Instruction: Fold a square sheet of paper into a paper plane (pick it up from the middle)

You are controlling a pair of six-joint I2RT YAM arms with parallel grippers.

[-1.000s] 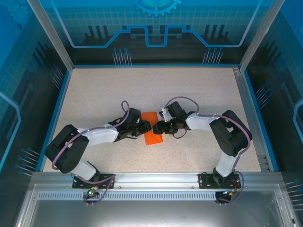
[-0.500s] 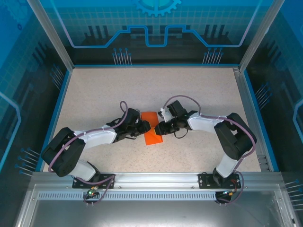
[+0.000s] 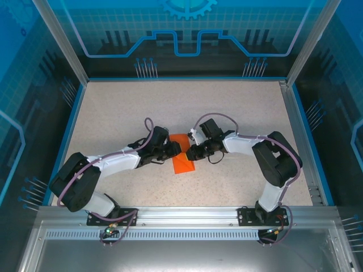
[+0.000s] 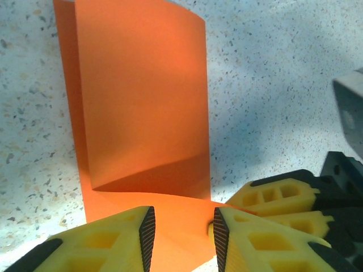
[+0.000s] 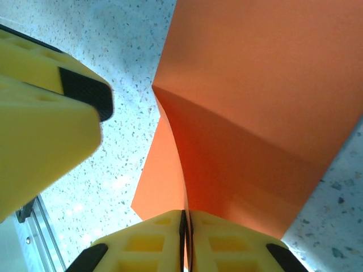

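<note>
The right hand (image 5: pixel 184 229) has its two yellow fingers pressed flat together. The edge of the raised upper layer of the square sheet of paper (image 5: pixel 249 113) runs straight into the seam between the pads, so this hand has that layer pinched. The sheet is bright orange and folded into an oblong of two layers. The upper layer lifts and bows away from the lower one on the side where the right hand grips it, and the lower layer lies flat on the speckled worktop (image 3: pixel 113 113).

The left hand (image 4: pixel 182 233) is partly open, its black-padded fingertips apart. One end of the paper lies across the gap between them; whether the pads touch the paper cannot be told. The two hands come at the sheet from opposite sides, and the right hand's fingers sit just beside one finger of the left.

From above, the paper lies about the middle of the worktop, well apart from every edge. Its long sides run roughly from the far edge toward the near edge, slightly tilted.
</note>
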